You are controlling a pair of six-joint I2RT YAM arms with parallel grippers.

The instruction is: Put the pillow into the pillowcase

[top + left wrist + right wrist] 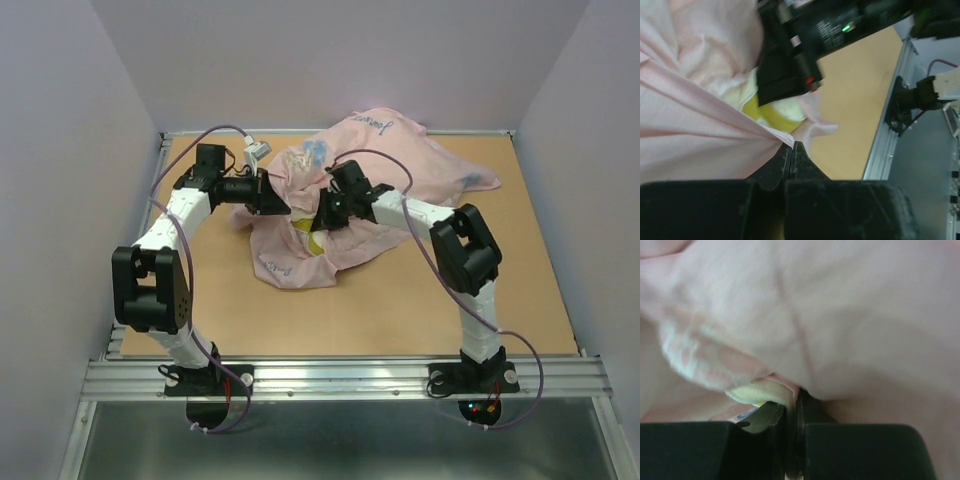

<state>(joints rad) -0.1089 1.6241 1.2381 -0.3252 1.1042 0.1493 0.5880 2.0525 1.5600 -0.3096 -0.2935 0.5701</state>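
Observation:
The pale pink pillowcase (400,165) lies crumpled across the back middle of the table. The pillow (311,240) shows only as a cream and yellow patch at the case's opening; the rest is hidden under fabric. My left gripper (283,205) is shut on the pillowcase's edge, and the left wrist view shows the pink cloth (700,125) pinched at its tips (791,146), with the pillow (772,112) just beyond. My right gripper (322,218) is shut at the opening. In the right wrist view it (794,400) clamps a cream pillow corner (757,392), with pillowcase fabric (840,315) draped over it.
A small white object with a cable (258,150) is part of my left arm. An aluminium rail (340,375) runs along the near edge. Pale walls enclose the table on three sides. Bare tabletop (380,300) lies in front of the fabric.

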